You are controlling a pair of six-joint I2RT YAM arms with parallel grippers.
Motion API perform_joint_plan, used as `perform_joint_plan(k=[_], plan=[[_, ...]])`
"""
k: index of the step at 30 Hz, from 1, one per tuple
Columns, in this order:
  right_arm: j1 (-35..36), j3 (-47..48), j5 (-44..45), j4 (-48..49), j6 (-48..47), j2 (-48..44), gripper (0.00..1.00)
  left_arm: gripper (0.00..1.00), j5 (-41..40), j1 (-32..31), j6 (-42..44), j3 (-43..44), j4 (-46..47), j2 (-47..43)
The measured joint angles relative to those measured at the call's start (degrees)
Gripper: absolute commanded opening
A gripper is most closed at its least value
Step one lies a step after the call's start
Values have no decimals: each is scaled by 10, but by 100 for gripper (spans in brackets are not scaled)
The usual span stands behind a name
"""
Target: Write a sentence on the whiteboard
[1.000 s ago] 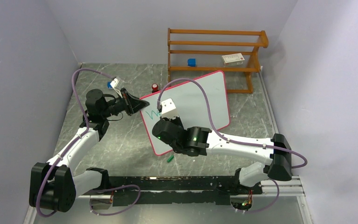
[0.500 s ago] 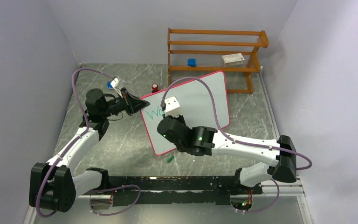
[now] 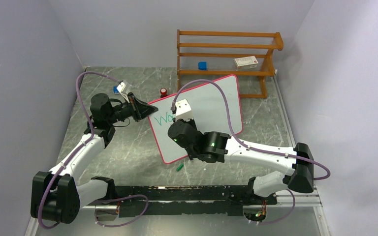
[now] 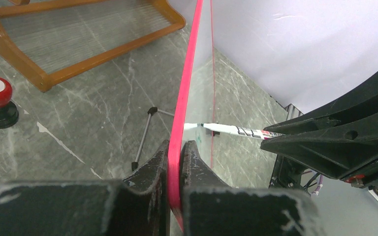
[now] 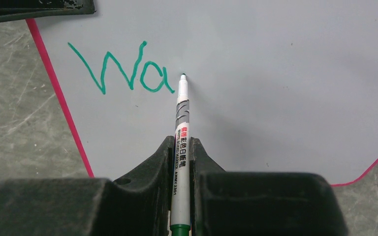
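Two green letters, "Wa" (image 5: 129,84), now stand at the upper left of the whiteboard (image 3: 216,103). A second ago the top view showed only a "W" beside my right wrist, so the "a" has been finished since then. My right arm has also slid a little to the right. The marker (image 5: 182,113) tip now sits just right of the "a", level with its top. I take that as one word barely begun and the sentence almost wholly still to write, with a third letter next.

My right pincer (image 5: 181,142) is closed on the marker's barrel, tip pointing at the board. My left pincer (image 4: 176,152) is clamped on the pink-red frame at the board's left edge, steadying it. The board stands tilted in the middle of the desk (image 3: 128,142), in front of the wooden rack (image 3: 226,46), with a thin grey prop (image 4: 142,140) behind it.

From above, my right arm covers the lower left of the board and crowds the lettering. I cannot tell from either wrist view whether the tip is pressing the surface or hovering just off it. The marker's print is partly readable. A small green piece (image 3: 179,167) lies on the desk near the board's lower edge, possibly the cap.
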Motion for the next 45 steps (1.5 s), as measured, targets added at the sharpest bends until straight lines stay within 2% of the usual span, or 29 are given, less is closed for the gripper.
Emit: perform_joint_plan(k=[27,45], plan=[[-6,0,-6,22,-8,3,0,5,0,0,0,0,0,2],[-7,0,-23,-10,18,4,0,5,-2,0,2,0,-2,2]])
